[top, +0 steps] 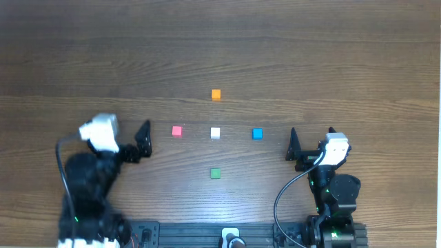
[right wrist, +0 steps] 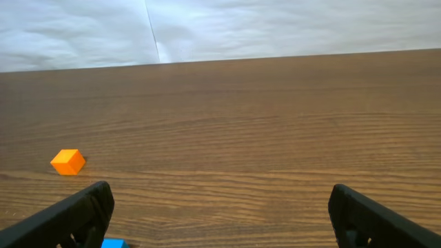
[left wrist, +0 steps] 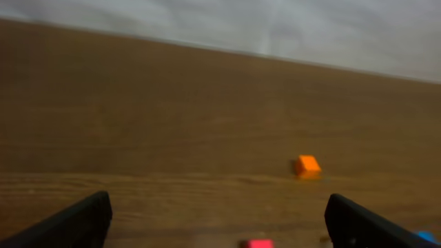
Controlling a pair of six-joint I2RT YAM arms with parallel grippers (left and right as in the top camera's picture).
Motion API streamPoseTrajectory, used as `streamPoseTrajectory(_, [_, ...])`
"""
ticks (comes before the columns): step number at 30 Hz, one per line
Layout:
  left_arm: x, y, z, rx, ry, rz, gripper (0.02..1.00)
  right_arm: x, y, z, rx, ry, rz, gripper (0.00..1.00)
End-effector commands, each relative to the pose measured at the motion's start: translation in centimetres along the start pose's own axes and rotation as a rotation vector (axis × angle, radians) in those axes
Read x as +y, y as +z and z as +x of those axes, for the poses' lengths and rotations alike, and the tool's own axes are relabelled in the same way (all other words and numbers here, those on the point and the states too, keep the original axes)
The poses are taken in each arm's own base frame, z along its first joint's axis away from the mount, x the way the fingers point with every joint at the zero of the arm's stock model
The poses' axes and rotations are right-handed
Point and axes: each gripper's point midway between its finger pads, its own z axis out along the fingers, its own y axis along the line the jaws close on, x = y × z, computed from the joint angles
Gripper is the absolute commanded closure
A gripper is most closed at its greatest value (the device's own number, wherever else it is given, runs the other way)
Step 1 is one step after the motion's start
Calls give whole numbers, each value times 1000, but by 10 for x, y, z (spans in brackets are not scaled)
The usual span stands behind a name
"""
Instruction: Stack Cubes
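Wooden table [top: 220,41] holds five cubes [top: 216,133]; left fingers [left wrist: 76,224] and right fingers [right wrist: 375,220] seemingly spread apart, empty.

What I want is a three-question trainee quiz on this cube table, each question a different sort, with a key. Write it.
1. True or false: one cube already sits on another.
2. Which lies between the pink cube and the blue cube? A orange cube, B white cube, C green cube.
3. Fill in: farthest from the arm bases lies the ___ cube; nearest, the ___ cube.
Key: 1 false; 2 B; 3 orange cube, green cube.
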Motion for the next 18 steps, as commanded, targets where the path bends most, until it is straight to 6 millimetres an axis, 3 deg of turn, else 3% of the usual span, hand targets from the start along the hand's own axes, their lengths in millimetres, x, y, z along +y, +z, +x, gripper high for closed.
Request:
streamPoseTrajectory(1, [-27, 22, -28, 211, -57, 71, 20, 1, 0, 1, -3, -2, -7, 9])
streamPoseTrajectory(7, [-43, 67, -12, 533, -87, -2, 20, 1, 0, 1, -3, -2, -7, 9])
streamPoseTrajectory(11, [-52, 91, 23, 694, -72, -32, 20, 1, 0, 1, -3, -2, -7, 7])
streamPoseTrajectory(13, [-52, 104, 55, 784, -43, -59, 20, 1, 0, 1, -3, -2, -7, 9])
streamPoseTrajectory(18, [-54, 113, 99, 904, -39, -119, 20, 1, 0, 1, -3, -2, -7, 9])
